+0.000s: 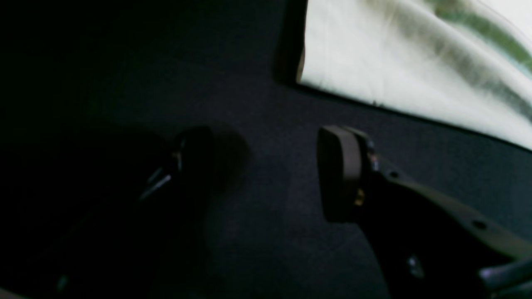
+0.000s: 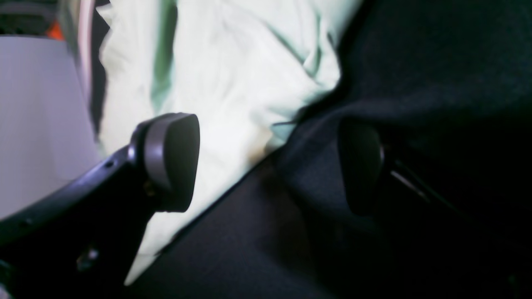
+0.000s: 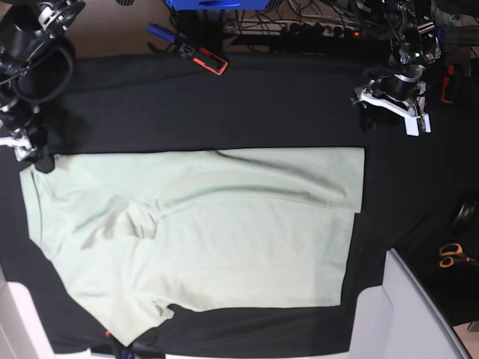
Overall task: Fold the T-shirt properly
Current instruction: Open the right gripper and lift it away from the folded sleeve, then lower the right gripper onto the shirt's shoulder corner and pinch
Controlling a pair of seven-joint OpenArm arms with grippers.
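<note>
- T-shirt (image 3: 217, 232) spread flat across middle of tabletop (image 3: 247, 105), hem toward right edge.
- Left gripper (image 1: 266, 174) jaws apart, empty, just off shirt corner.
- Right gripper (image 2: 266, 162) jaws wide, empty, over shirt edge.

T-shirt (image 3: 224, 232) flat on tablecloth (image 3: 224, 105), scissors (image 3: 451, 255) right

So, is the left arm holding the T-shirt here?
No, the left gripper is open over the black cloth, clear of the T-shirt.
</note>
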